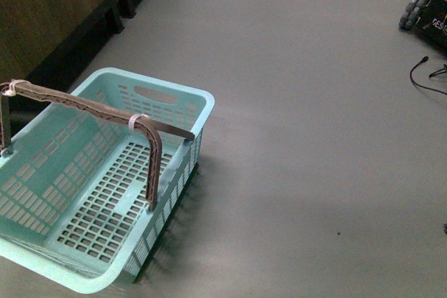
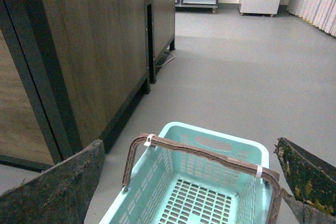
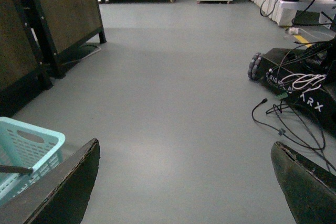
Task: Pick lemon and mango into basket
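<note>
Basket (image 1: 178,111), light teal, brown handles (image 1: 91,107) upright, standing on grey floor (image 1: 300,137) beside wooden cabinet (image 1: 42,12), robot's left; left gripper (image 2: 189,148) and right gripper (image 3: 185,146) spread wide, holding nothing.

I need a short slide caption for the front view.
Empty light-teal slotted plastic basket with a raised brown handle, standing on a grey floor.

The right hand (image 3: 185,146) gapes wide over grey floor (image 3: 173,77), between the basket (image 3: 31,136) and a cabled wheeled base (image 3: 294,72).
</note>
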Controlling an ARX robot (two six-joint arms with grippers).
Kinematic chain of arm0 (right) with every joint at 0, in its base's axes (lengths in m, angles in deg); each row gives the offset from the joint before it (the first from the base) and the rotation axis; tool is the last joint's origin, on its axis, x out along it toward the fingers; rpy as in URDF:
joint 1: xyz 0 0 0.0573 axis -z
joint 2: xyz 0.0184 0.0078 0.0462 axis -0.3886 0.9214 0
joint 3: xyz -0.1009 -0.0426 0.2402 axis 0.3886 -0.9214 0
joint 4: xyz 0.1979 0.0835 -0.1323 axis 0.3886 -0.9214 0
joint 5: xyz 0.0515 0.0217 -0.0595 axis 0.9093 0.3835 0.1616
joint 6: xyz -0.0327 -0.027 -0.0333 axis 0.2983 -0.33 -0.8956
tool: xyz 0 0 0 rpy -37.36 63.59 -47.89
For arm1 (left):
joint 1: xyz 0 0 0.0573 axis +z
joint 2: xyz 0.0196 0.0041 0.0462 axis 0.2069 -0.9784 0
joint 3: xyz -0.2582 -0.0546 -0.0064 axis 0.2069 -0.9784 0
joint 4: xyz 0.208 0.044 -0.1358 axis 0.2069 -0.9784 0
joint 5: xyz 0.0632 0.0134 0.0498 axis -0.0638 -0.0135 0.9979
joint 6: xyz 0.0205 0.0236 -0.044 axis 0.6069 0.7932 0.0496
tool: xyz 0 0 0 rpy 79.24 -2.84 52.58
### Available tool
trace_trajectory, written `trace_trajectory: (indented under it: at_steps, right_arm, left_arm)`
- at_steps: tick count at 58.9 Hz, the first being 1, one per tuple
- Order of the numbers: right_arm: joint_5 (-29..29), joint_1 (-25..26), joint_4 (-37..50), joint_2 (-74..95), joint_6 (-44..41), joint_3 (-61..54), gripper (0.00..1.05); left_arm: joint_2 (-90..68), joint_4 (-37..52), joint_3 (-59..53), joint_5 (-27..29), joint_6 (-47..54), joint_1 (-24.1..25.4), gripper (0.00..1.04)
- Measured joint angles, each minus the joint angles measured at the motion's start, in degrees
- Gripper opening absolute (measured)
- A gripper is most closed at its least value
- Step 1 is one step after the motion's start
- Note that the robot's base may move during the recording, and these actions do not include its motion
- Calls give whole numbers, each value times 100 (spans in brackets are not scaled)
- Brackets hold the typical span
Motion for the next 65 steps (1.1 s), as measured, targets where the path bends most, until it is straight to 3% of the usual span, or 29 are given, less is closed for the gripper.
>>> trace_trajectory:
  at_steps: [39, 44, 48, 56, 65]
  right_arm:
    - [0, 0, 0, 0, 0, 0, 96]
    - [-2, 0, 0, 0, 0, 0, 96]
    - [7, 0, 0, 0, 0, 0, 96]
    - [0, 0, 0, 0, 0, 0, 96]
    - [2, 0, 0, 0, 0, 0, 96]
  left_arm:
    - [-13, -13, 4, 20, -26, -2, 98]
    - [-916, -1515, 627, 614, -984, -223, 98]
    - [-1738, -2190, 953, 610, -1956, -280, 98]
    - [-2568, -1882, 1001, 380, -3501, -293, 98]
    - [-3832, -671, 1095, 162, -4621, -264, 98]
